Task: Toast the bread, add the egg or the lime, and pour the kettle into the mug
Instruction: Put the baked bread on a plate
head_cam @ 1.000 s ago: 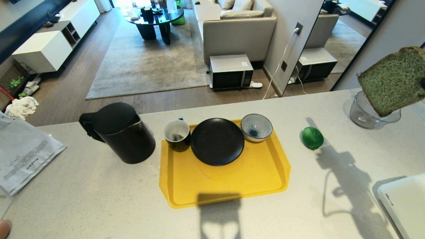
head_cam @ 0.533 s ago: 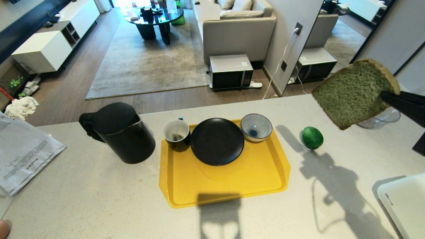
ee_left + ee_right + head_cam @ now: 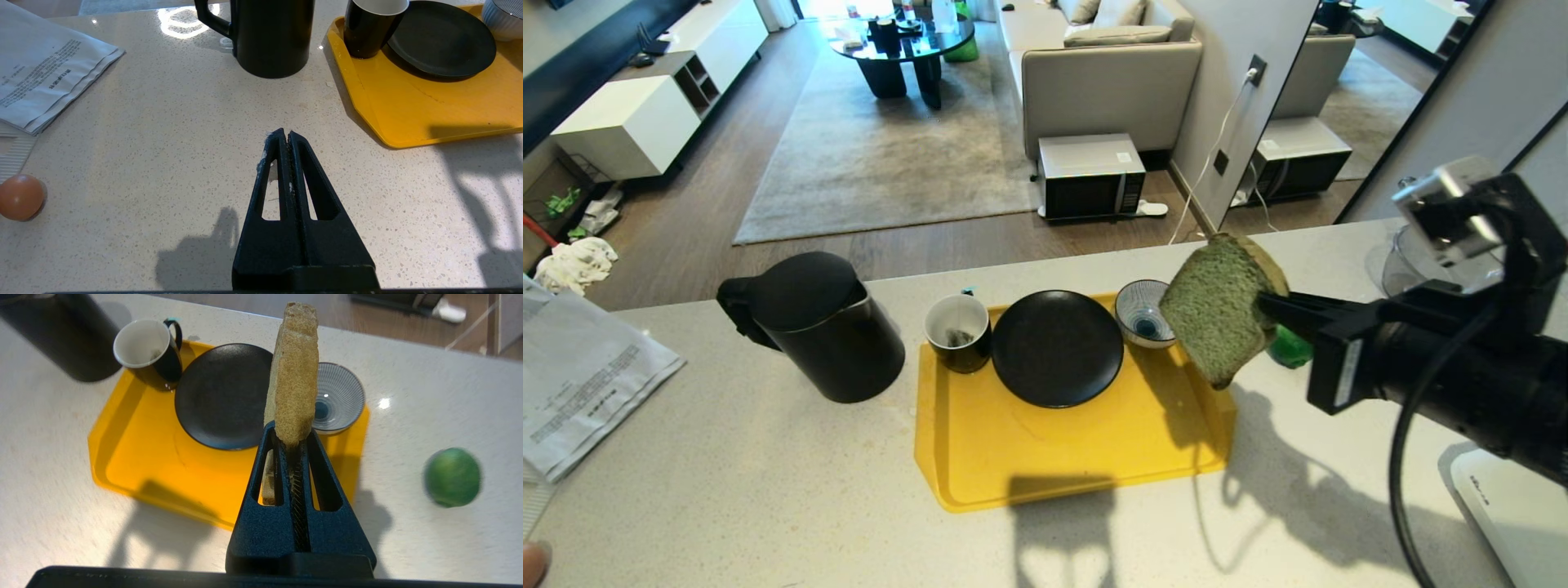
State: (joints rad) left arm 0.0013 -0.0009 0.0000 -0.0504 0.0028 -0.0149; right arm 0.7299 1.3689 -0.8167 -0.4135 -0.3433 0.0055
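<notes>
The right pincer [image 3: 1270, 306] is squeezing the bread [image 3: 1217, 309] by its edge, holding it up in the air. Just past it, the bowl [image 3: 1137, 310] and plate [image 3: 1057, 348] are sitting on the yellow tray [image 3: 1045, 457]. The left pincer [image 3: 285, 136] is staying closed and empty above the counter [image 3: 163, 143].

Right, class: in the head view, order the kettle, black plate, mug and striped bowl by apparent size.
1. kettle
2. black plate
3. mug and striped bowl: alike, and the held bread covers part of the bowl, so unranked.
</notes>
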